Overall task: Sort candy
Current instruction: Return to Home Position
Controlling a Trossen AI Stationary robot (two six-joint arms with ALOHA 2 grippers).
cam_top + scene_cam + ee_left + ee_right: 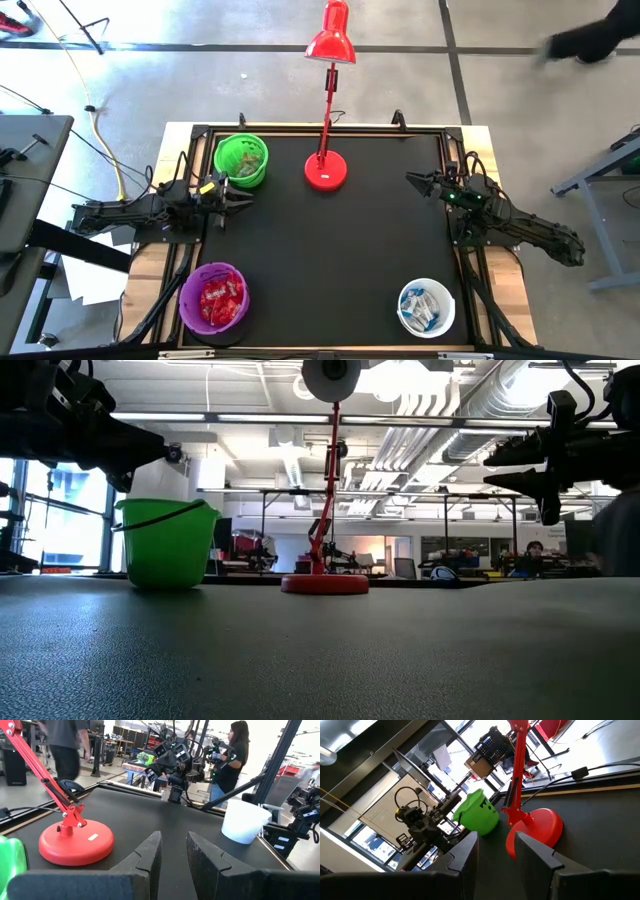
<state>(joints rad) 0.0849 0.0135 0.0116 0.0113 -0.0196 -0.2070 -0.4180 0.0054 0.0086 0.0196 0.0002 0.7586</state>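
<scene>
Arms folded at opposite table (330, 250) edges; left hand (245, 197) beside green bowl (241, 160), right hand (412, 180) across; both released.

Green bowl (217, 160): far left corner
Purple bowl (184, 298): near left corner, red candy (220, 297)
White bowl (402, 300): near right corner
Lamp (326, 171): far edge

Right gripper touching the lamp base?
Apart. High view shows bare black mat between the right gripper and the red lamp base.
</scene>
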